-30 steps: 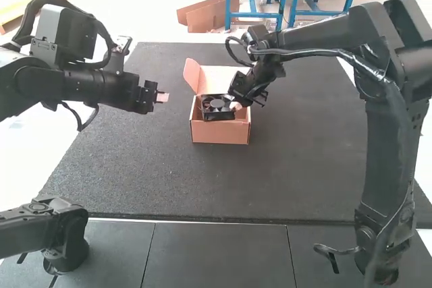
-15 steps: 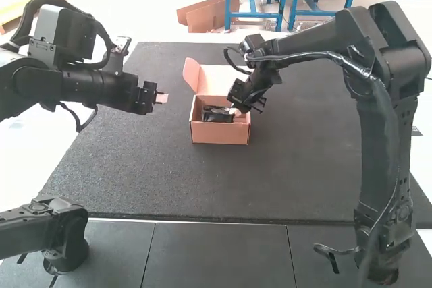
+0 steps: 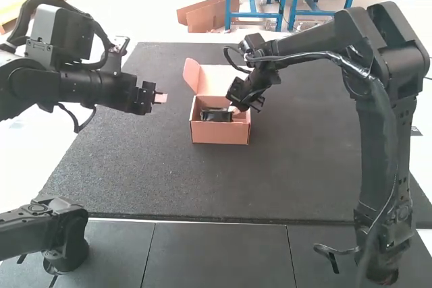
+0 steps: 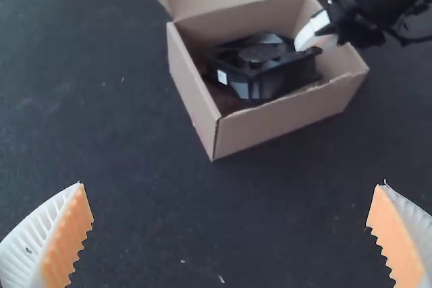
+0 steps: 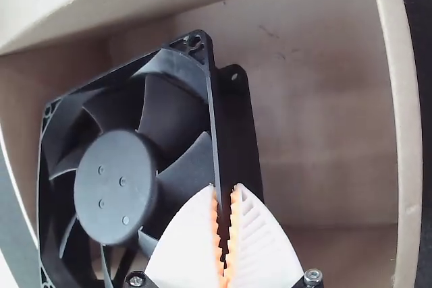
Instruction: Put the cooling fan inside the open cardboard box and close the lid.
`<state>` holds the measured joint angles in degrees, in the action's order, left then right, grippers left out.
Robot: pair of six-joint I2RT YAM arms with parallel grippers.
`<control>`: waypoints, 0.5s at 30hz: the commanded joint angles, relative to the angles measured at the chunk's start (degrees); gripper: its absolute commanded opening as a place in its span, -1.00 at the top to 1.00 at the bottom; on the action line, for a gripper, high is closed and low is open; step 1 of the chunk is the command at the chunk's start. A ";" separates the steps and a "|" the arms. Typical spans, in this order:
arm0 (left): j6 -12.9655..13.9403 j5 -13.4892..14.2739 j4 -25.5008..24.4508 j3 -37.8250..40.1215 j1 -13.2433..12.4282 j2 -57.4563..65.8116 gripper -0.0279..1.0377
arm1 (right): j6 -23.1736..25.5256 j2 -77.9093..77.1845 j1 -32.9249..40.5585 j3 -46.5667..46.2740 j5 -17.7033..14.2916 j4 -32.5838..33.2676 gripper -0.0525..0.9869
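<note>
Right gripper [image 5: 225, 228] pinching fan [image 5: 128, 180], now lower in box [image 3: 220, 130], left gripper [image 3: 159, 97] spread

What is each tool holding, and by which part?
Right tool grips the cooling fan by its frame's edge, inside the cardboard box. Left tool is open, holding nothing.

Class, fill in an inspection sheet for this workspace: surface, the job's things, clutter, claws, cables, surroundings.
Surface: dark rubber mat covering the table.
Job's things: cardboard box on the mat, lid raised; cooling fan inside it, tilted on edge.
Clutter: nothing seen.
Claws: right claw shut on the fan's frame inside the box; left claw open, above the mat beside the box, apart from it.
Cables: black cable looped at the right arm's wrist; second cable hangs under the left arm.
Surroundings: dark table panels in front of the mat.
</note>
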<state>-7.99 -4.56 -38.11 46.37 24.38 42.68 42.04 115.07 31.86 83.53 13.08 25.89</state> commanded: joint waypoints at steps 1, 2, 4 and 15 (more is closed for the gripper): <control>0.52 -0.72 0.23 1.27 0.23 -0.93 -0.86 | 0.41 0.60 0.22 1.90 -1.39 -0.84 0.91; 0.52 -0.72 0.23 1.27 0.32 -0.84 -0.86 | 0.32 0.60 0.22 1.90 -1.57 -0.84 0.91; 0.52 -0.72 0.23 1.27 0.23 -0.93 -0.86 | 0.06 0.95 0.22 1.90 -2.62 -0.93 0.91; 0.52 -0.72 0.40 1.00 0.23 -0.93 -0.86 | -0.03 1.74 0.14 2.25 -0.60 -4.00 0.50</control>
<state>-7.99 -4.56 -38.09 46.37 24.38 42.68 42.02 117.58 31.86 83.53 10.76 22.72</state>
